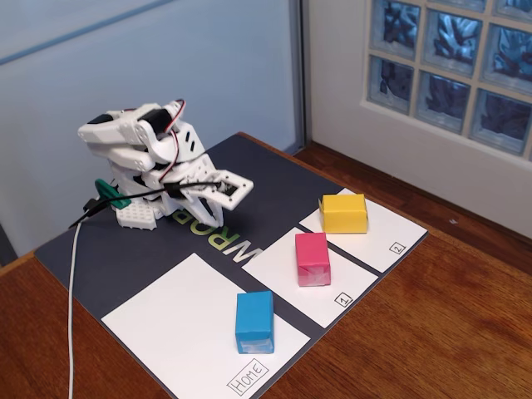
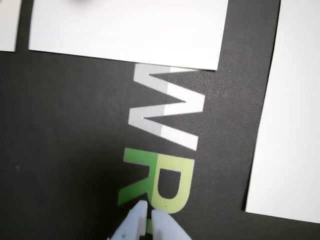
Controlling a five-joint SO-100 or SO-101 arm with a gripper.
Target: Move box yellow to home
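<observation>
Sitting on sheet "2": box yellow [image 1: 343,213] | gripper [image 2: 148,212] well apart, seemingly pressed together, empty

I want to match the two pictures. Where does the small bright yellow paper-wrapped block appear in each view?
Fixed view: the small bright yellow paper-wrapped block stands right of centre, on the white sheet marked 2.
Wrist view: it is not in the picture.
Shared landmark: the printed letters "WR" on the dark mat, which lie just ahead of the gripper.
</observation>
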